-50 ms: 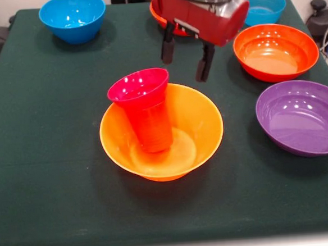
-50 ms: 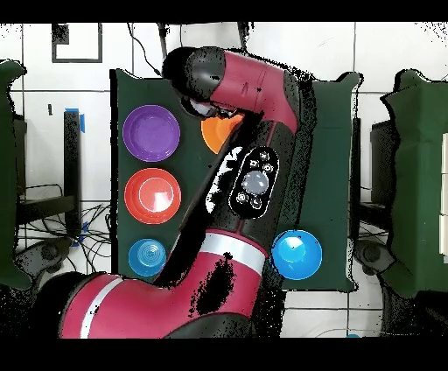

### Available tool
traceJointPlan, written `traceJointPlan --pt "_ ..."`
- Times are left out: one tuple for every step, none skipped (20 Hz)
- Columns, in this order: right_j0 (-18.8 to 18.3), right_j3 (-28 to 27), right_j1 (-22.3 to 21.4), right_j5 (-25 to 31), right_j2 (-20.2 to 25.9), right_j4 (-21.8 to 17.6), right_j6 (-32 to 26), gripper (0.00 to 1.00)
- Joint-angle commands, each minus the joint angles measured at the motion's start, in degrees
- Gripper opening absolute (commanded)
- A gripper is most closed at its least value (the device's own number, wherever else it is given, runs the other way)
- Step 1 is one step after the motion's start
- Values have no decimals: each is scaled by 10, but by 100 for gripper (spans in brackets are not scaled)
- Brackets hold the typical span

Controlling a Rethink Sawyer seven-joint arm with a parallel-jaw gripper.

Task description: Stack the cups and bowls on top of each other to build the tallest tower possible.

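The tower stands mid-table. Its base is a large yellow-orange bowl (image 1: pixel 197 120), and an orange-red cup (image 1: pixel 152 126) stands inside it, leaning slightly. The cup's mouth is magenta. My gripper (image 1: pixel 184 70) hangs just behind and to the right of the tower, above the big bowl's far rim. It is open, with nothing between its black fingers (image 1: pixel 205 62). In the overhead view the arm hides the gripper and most of the yellow-orange bowl (image 2: pixel 217 133).
Loose bowls ring the table: blue (image 1: pixel 72 17) (image 2: pixel 297 255), orange-red (image 1: pixel 275 50) (image 2: pixel 152 194), purple (image 1: pixel 300 116) (image 2: pixel 151 133) and a lighter blue one (image 1: pixel 265 6) (image 2: pixel 147 256). An orange rim (image 1: pixel 155 15) peeks out behind the arm.
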Motion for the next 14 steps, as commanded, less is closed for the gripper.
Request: traceJointPlan --pt "-26 23 19 43 75 -3 32 100" --pt "-27 19 24 39 76 -4 33 100" --pt "-28 14 32 28 77 -5 34 100" --pt "-29 11 37 24 79 -4 35 100" --pt "-29 9 44 13 81 -4 38 100" --pt "-29 8 46 8 82 -4 39 100" --pt "-28 6 51 2 82 -3 44 100" --pt "-28 1 56 1 81 -3 46 100" --pt "-27 -6 62 -5 78 -5 50 100" --pt "-28 -12 68 -8 77 -6 51 100" --pt "-30 -20 77 -16 76 -7 52 100" --pt "-30 -24 82 -21 75 -8 52 100" --pt "-31 -34 92 -29 71 -11 54 100" --pt "-33 -46 100 -28 69 -11 55 100"
